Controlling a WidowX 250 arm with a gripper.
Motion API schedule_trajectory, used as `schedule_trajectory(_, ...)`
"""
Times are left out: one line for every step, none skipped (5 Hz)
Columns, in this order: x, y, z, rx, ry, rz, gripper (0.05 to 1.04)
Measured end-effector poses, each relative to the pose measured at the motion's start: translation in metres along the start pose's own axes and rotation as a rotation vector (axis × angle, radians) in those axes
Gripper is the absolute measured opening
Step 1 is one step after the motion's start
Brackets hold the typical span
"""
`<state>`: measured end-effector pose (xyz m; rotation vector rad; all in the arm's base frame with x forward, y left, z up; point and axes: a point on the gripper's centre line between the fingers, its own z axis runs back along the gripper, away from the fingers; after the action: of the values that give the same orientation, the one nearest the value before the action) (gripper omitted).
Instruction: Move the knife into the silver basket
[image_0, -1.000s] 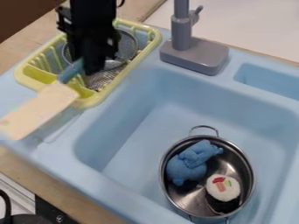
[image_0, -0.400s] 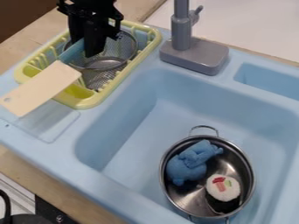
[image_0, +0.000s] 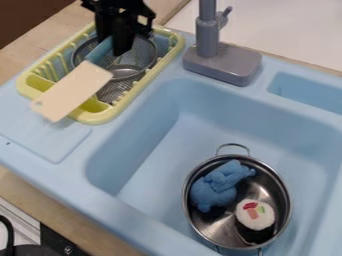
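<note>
Carried rightward and a little up the view since the earlier frame are the knife (image_0: 72, 91) and the claw (image_0: 112, 45), while the silver basket (image_0: 141, 52) has been left in its place within the yellow rack (image_0: 97, 118). The claw is clamped on the knife's blue handle (image_0: 100, 51), which is held above the left part of the mesh. The pale blade (image_0: 61, 99) is pointed toward the lower left, over the near end of the rack, with its tip out past the rim toward the blue ledge (image_0: 50, 137).

The carry seems nearly finished, and the placing remains to be done. Because the knife is gripped at one end, more of it is hung outside the basket than over it; if it were let go here, it would probably be tipped onto the rack or the ledge. It should first be moved farther right and up the view, until its weight is brought over the basket's middle. Descent is best made slowly, with the blade kept clear of the rack's rim and the mesh left unpushed. Only once the knife is supported should the grip be eased, and the claw then be raised straight up, so that the handle is not dragged.
</note>
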<state>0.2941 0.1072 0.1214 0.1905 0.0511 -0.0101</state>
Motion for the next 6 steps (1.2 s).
schedule_trajectory(0.014,0.005,0.003,0.001,-0.003,0.034,0.228)
schedule_trajectory(0.026,0.008,0.001,-0.005,-0.007,0.055,0.228)
schedule_trajectory(0.035,0.011,-0.002,0.001,-0.009,0.103,0.228)
schedule_trajectory(0.039,0.015,-0.004,0.003,-0.042,0.160,0.228)
schedule_trajectory(0.039,0.018,-0.004,0.015,-0.082,0.220,0.228)
schedule_trajectory(0.036,0.028,-0.004,0.034,-0.075,0.311,0.228)
